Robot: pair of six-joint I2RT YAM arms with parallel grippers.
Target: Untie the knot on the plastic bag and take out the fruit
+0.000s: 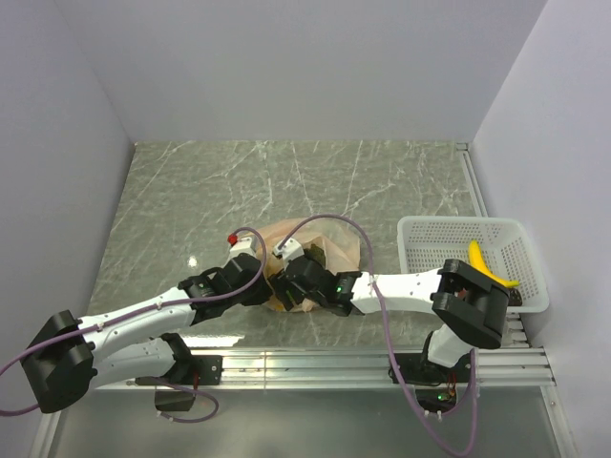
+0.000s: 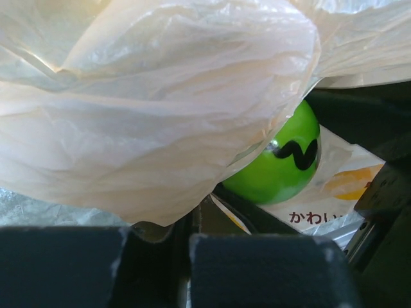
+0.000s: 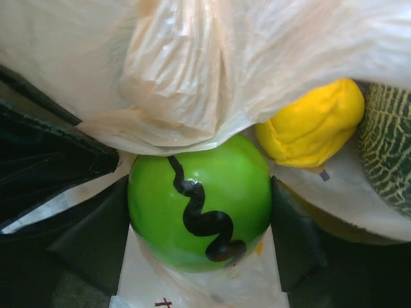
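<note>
The pale orange plastic bag [image 1: 320,243] lies mid-table, its mouth lifted. My right gripper [image 3: 199,224] reaches into the mouth and is shut on a green toy watermelon with a black squiggle; its fingers [image 3: 292,237] press on both sides. A yellow lemon [image 3: 314,125] and a netted melon [image 3: 388,151] lie behind it inside the bag. My left gripper [image 2: 183,263] is shut on the bag's edge [image 2: 154,215] and holds the plastic up; the watermelon [image 2: 282,163] shows beneath it. The knot is not visible. In the top view both grippers, left [image 1: 260,272] and right [image 1: 286,281], meet at the bag's near side.
A white mesh basket [image 1: 420,248] stands at the right edge with a yellow banana [image 1: 487,267] in it. A small red piece [image 1: 232,237] sits on my left arm just left of the bag. Grey walls enclose the marble table.
</note>
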